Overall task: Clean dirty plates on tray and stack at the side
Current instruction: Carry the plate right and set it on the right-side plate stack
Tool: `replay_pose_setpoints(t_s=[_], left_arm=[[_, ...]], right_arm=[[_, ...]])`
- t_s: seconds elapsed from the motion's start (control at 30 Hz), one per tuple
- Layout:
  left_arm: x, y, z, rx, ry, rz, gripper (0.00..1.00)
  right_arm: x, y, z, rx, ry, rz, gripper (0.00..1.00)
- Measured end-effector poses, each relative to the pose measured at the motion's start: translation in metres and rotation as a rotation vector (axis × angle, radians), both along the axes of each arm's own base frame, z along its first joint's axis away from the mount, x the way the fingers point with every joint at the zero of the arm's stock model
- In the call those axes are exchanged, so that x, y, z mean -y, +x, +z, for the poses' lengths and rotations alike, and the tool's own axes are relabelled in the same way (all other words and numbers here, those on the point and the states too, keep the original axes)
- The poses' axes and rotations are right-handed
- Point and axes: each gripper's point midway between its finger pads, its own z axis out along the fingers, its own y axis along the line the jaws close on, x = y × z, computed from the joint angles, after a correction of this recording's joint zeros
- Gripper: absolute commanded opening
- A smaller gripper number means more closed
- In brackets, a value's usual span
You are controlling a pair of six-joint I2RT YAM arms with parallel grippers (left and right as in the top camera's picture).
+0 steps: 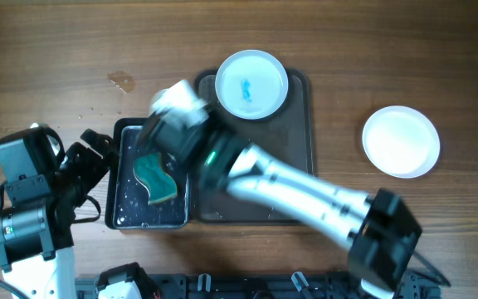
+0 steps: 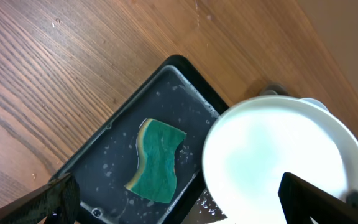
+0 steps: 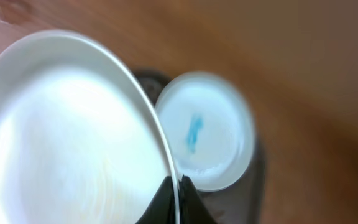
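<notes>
One round, glossy white plate [image 3: 73, 137], thin-rimmed.

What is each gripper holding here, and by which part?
The right gripper is shut on a white plate, pinching it at the rim. The left gripper is open and holds nothing.

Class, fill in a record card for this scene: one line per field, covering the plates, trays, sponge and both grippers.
held plate: white, gripped at its rim, above the small tray's edge
smeared plate: on the large tray, blue smear in the middle
clean plate: on the table, apart from the large tray
sponge: green, lying in the wet small tray
right gripper: shut on held plate
left gripper: open, holding nothing, beside the small tray
</notes>
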Motion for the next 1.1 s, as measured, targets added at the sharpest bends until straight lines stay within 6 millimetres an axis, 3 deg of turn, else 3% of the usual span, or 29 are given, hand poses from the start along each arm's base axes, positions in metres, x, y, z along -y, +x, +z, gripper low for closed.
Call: replay_pose_setpoints(t_s=[0.1, 0.17, 0.23, 0.3, 0.33, 0.37, 0.4, 0.47, 0.5, 0.6, 0.67, 0.7, 0.77, 0.8, 0.97, 1.03, 1.1], left_arm=[[0.000, 0.000, 0.000, -0.001, 0.000, 0.000, 1.00], [0.000, 0.000, 0.000, -0.001, 0.000, 0.000, 1.00], [0.000, 0.000, 0.000, 0.000, 0.000, 0.000, 1.00], [0.000, 0.000, 0.000, 0.000, 0.000, 0.000, 1.00], [0.000, 0.000, 0.000, 0.000, 0.000, 0.000, 1.00], [0.000, 0.000, 0.000, 0.000, 0.000, 0.000, 1.00], [0.000, 0.000, 0.000, 0.000, 0.000, 0.000, 1.00], [0.000, 0.000, 0.000, -0.001, 0.000, 0.000, 1.00], [0.000, 0.000, 0.000, 0.000, 0.000, 0.000, 1.00], [0.000, 0.000, 0.000, -0.001, 0.000, 0.000, 1.00], [0.000, 0.000, 0.000, 0.000, 0.000, 0.000, 1.00], [0.000, 0.000, 0.000, 0.000, 0.000, 0.000, 1.00], [0.000, 0.000, 0.000, 0.000, 0.000, 0.000, 1.00], [0.000, 0.000, 0.000, 0.000, 0.000, 0.000, 1.00], [0.000, 0.000, 0.000, 0.000, 0.000, 0.000, 1.00], [0.000, 0.000, 0.000, 0.000, 0.000, 0.000, 1.00], [0.000, 0.000, 0.000, 0.000, 0.000, 0.000, 1.00]], right_arm=[[0.059, 0.041, -0.034, -0.349, 0.303, -0.137, 0.04], [0.104, 0.063, -0.033, -0.470, 0.487, -0.231, 0.04], [0.154, 0.074, -0.014, -0.532, 0.654, -0.314, 0.04], [0.200, 0.072, 0.009, -0.546, 0.763, -0.393, 0.04], [0.233, 0.068, 0.026, -0.527, 0.816, -0.447, 0.04], [0.284, 0.059, 0.047, -0.471, 0.865, -0.547, 0.04], [0.324, 0.048, 0.053, -0.430, 0.890, -0.639, 0.04], [0.359, 0.037, 0.039, -0.421, 0.900, -0.739, 0.04], [0.382, 0.031, 0.022, -0.415, 0.906, -0.806, 0.04], [0.451, -0.010, -0.055, -0.452, 0.933, -1.073, 0.04], [0.470, -0.041, -0.095, -0.493, 0.944, -1.198, 0.04], [0.472, -0.065, -0.121, -0.542, 0.958, -1.269, 0.04], [0.475, -0.078, -0.139, -0.541, 0.965, -1.303, 0.42], [0.476, -0.081, -0.142, -0.543, 0.964, -1.304, 0.52], [0.468, -0.076, -0.137, -0.561, 0.953, -1.281, 0.50], [0.460, -0.067, -0.122, -0.554, 0.922, -1.221, 0.49], [0.442, -0.050, -0.095, -0.524, 0.871, -1.095, 0.51]])
